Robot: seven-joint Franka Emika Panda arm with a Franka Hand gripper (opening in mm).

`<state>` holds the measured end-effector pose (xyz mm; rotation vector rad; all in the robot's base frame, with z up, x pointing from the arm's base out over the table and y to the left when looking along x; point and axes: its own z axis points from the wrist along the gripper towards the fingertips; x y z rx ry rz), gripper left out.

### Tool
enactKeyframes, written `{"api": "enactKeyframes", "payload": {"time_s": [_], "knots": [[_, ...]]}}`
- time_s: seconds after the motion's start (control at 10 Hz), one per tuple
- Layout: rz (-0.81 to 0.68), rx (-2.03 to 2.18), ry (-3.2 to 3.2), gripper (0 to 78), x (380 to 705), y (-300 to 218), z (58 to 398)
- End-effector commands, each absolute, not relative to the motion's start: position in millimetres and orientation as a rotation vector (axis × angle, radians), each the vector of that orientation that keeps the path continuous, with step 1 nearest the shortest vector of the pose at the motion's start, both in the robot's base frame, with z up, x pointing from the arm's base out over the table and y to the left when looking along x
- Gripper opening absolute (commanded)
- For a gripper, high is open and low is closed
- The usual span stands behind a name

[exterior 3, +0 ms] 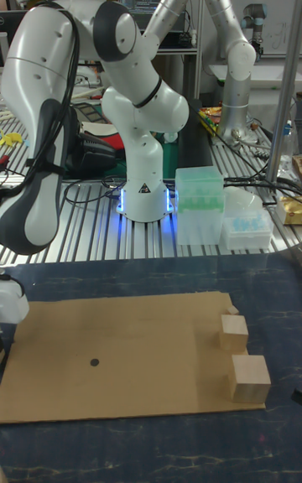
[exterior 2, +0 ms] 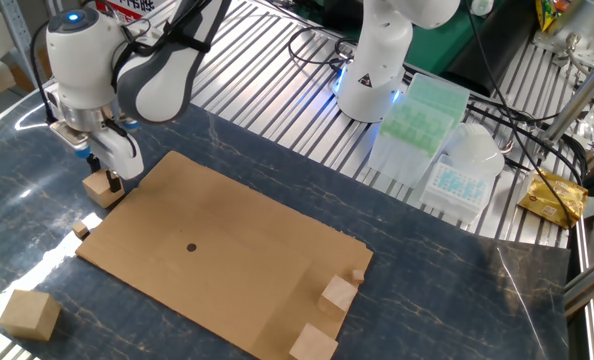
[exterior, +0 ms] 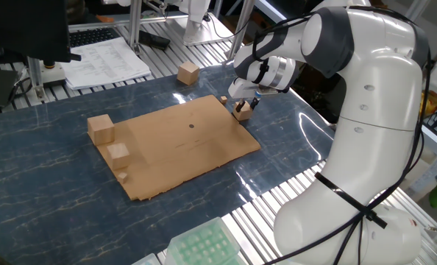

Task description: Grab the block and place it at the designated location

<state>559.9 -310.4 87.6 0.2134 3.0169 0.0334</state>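
The block [exterior: 242, 112] [exterior 2: 99, 187] is a small light-brown wooden cube resting on the dark table just off the cardboard sheet's [exterior: 176, 151] [exterior 2: 247, 250] [exterior 3: 143, 340] edge. My gripper [exterior: 243, 107] [exterior 2: 105, 177] reaches straight down over it, its fingers on either side, shut on the block. The designated location, a black dot [exterior: 191, 124] [exterior 2: 191, 247] [exterior 3: 93, 360], lies in the middle of the sheet with nothing on it. In the tall fixed view only a white part of the hand shows at the left edge, and the block is hidden.
A larger cube [exterior: 188, 73] [exterior 2: 29, 314] sits on the table beyond the sheet and a tiny cube [exterior 2: 81, 231] near its corner. At the sheet's other end stand two cubes [exterior 2: 338, 295] [exterior 2: 314, 343] and a tiny one [exterior 2: 357, 274]. Green tube racks [exterior 2: 417, 115] stand by the arm's base.
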Motion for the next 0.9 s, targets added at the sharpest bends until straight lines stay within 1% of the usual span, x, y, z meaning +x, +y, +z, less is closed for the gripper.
{"api": "enactKeyframes", "payload": {"time_s": [0.1, 0.5, 0.9], "knots": [[0.005, 0.25, 3.042, 1.3, 568.2, -303.9, 122.1], [0.018, 0.284, 3.047, 1.3, 569.8, -299.4, 132.6], [0.022, 0.418, 3.038, 1.3, 569.1, -265.8, 141.3]]}}
